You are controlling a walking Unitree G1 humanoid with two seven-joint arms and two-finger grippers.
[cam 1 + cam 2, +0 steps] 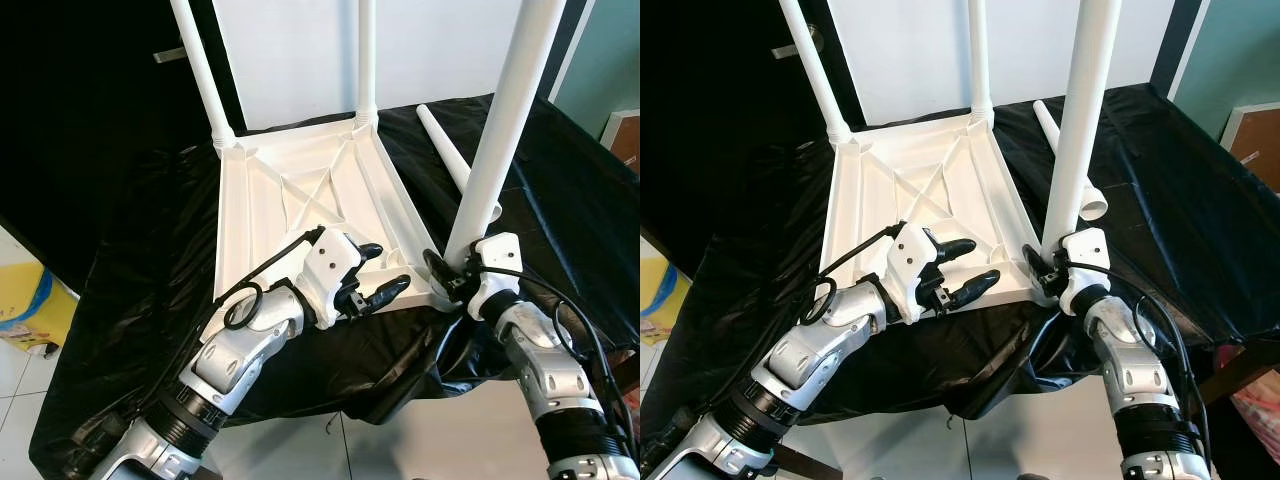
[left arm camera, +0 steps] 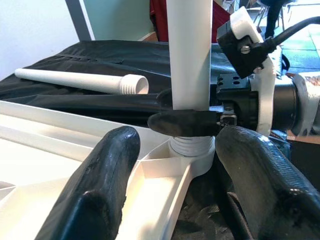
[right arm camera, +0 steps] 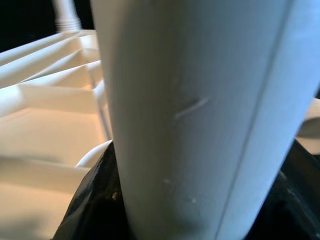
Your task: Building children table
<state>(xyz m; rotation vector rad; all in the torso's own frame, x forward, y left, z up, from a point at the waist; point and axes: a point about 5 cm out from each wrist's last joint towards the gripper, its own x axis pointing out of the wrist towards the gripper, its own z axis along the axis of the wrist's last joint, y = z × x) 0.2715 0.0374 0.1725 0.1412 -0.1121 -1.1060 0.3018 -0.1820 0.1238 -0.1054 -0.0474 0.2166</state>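
Note:
A white plastic tabletop (image 1: 300, 190) lies upside down on the black-covered table. Two white legs (image 1: 200, 70) (image 1: 367, 60) stand in its far corners. A third leg (image 1: 500, 130) stands upright in the near right corner socket (image 2: 187, 150), and my right gripper (image 1: 445, 272) is shut on it just above the threaded base. In the right wrist view this leg (image 3: 200, 115) is very close. My left gripper (image 1: 388, 268) is open, its fingers (image 2: 100, 190) on either side of the tabletop's near rim by that corner. A loose leg (image 1: 445, 150) lies behind, on the cloth.
The black cloth (image 1: 140, 240) hangs over the table's near edge, just below both grippers. A yellow box (image 1: 30, 300) sits on the floor at the left. A white wall panel (image 1: 290, 50) stands behind the table, and a brown board (image 1: 625, 135) is at far right.

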